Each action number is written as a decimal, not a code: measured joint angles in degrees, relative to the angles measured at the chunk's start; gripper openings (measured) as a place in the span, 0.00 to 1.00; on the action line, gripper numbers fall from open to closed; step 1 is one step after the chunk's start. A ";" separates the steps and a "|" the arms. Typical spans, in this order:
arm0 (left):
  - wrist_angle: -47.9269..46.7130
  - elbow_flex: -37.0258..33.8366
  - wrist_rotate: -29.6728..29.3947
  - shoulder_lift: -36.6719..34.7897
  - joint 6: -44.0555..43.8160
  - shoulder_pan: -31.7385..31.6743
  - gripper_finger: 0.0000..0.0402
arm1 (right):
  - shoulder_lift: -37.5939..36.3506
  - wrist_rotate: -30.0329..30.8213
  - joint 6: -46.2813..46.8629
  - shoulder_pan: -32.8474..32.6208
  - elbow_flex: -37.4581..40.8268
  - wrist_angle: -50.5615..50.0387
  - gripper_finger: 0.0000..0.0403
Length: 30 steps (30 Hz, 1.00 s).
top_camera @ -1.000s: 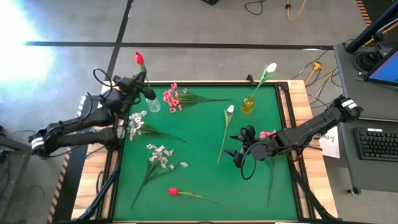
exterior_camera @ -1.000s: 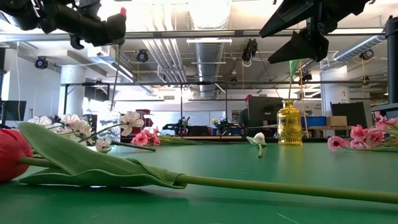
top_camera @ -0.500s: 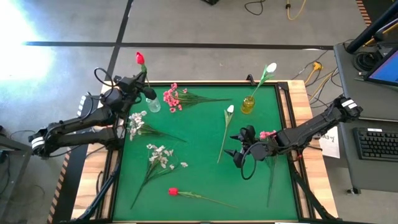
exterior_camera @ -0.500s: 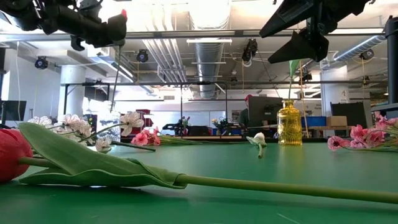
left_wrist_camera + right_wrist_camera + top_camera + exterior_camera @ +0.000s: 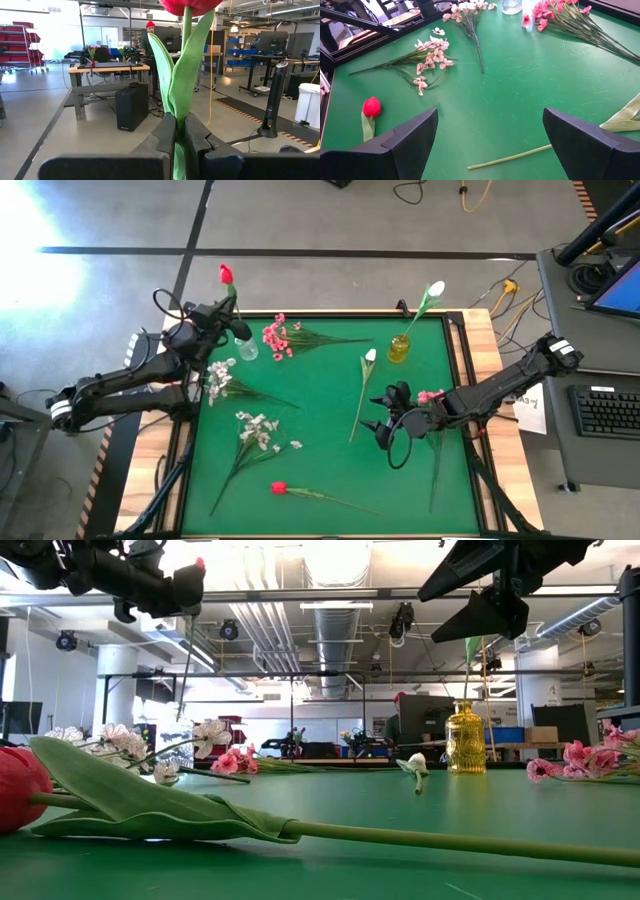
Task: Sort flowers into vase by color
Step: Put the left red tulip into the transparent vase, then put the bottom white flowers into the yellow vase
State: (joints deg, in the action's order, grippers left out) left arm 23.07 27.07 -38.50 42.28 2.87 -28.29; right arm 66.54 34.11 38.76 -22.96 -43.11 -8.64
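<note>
— High view: where's the left gripper (image 5: 222, 311)?
— Raised over the desk's (image 5: 330, 430) far-left corner, jaws pinching a red tulip's (image 5: 225, 275) thin stem upright above the clear glass vase (image 5: 245, 346).
— The right gripper (image 5: 385, 412)?
— Raised well above mid-desk, jaws spread wide.

Open green mat (image 5: 320, 395) lies mid-table between the left-side sprays and the white tulip stem (image 5: 361, 392). The far edge is crowded by the clear vase (image 5: 246, 348), pink spray (image 5: 285, 337) and yellow vase (image 5: 399, 348). A red tulip (image 5: 300, 492) lies along the near edge.
</note>
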 joint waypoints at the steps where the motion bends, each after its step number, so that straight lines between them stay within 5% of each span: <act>1: -0.10 0.00 -0.02 0.00 0.00 -0.02 0.00 | 0.00 0.00 0.00 0.02 0.00 0.00 0.87; 9: -1.15 0.00 -6.10 -0.03 -2.74 -0.04 0.03 | 0.00 0.00 -0.65 0.00 0.00 0.00 0.87; 19: -8.77 0.01 -5.48 -0.29 -7.32 0.08 0.20 | 0.00 0.00 -1.17 0.02 0.00 0.00 0.87; 30: -32.11 4.78 -2.78 -3.97 -12.23 2.48 0.45 | 0.00 -0.02 -1.23 0.02 0.02 0.00 0.87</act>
State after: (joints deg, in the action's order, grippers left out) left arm -9.04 31.85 -41.28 38.31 -9.36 -25.81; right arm 66.54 34.09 37.53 -22.94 -43.09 -8.64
